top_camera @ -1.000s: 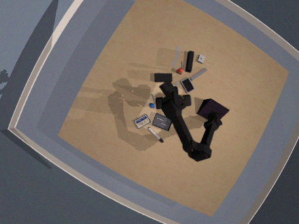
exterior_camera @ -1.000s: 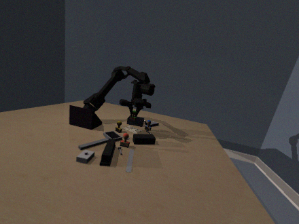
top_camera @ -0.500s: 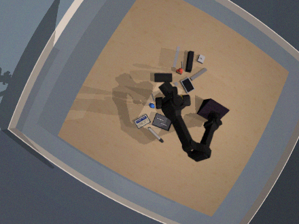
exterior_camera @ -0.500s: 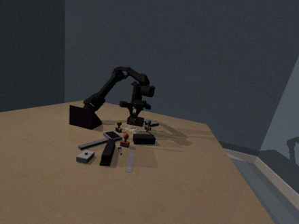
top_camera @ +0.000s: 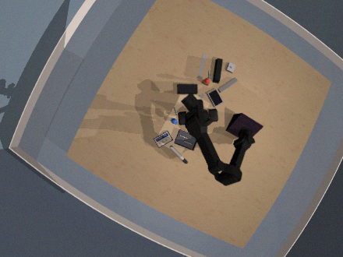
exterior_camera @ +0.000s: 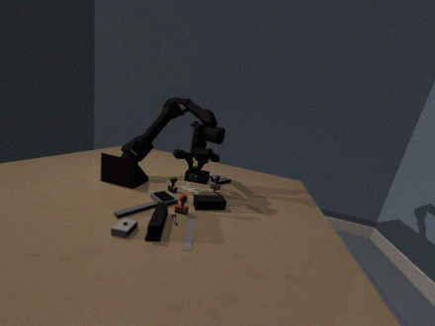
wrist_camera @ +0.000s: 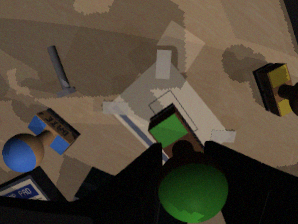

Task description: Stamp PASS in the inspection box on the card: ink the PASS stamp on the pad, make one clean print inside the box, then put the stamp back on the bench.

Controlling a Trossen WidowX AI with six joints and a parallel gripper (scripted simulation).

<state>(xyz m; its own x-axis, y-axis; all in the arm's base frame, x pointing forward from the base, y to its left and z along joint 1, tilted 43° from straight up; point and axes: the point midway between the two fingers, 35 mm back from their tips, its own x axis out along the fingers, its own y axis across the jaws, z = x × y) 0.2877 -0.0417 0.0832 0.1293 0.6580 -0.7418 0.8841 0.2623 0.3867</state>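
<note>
My gripper (exterior_camera: 196,171) (wrist_camera: 182,149) is shut on the green-topped stamp (exterior_camera: 195,168) (wrist_camera: 193,192). The stamp's dark block points forward from the fingers, over the card (wrist_camera: 196,104) and partly across the outlined box (wrist_camera: 160,98) in the wrist view. It seems to hang above the card; its underside and any print under it are hidden. A case labelled as a stamp pad (top_camera: 163,139) (wrist_camera: 25,192) lies beside the blue stamp. A framed tray with a black surface (top_camera: 214,97) (exterior_camera: 164,198) lies on the other side. I cannot tell which holds ink.
A blue stamp (top_camera: 174,121) (exterior_camera: 216,179) (wrist_camera: 22,152) and a yellow stamp (exterior_camera: 173,182) (wrist_camera: 280,77) flank the card. A red stamp (top_camera: 206,81) (exterior_camera: 183,199), black block (top_camera: 187,89) (exterior_camera: 210,202), dark flat case (top_camera: 185,139), marker (top_camera: 178,154) and stapler-like bar (top_camera: 217,70) stand around.
</note>
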